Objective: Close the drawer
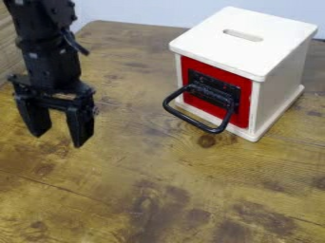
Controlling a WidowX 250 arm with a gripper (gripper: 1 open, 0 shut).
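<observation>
Gripper [57, 121] is hanging released over the wooden table [152, 190] at left, black fingers [82, 123] spread and grasping nothing, its arm running out of frame above. Well apart at right, the drawer [211, 90] is sitting in its cream box [260, 52], loop handle [195, 114] drooping forward.

On my feed the wooden surface [165, 190] fills nearly the whole view, brown and worn, with paler yellowish patches and darker stains across the grain. A small dark knot [206, 141] shows in the wood right of centre. Along the top edge I see a strip of pale backdrop [140, 9] behind the surface's far edge.
</observation>
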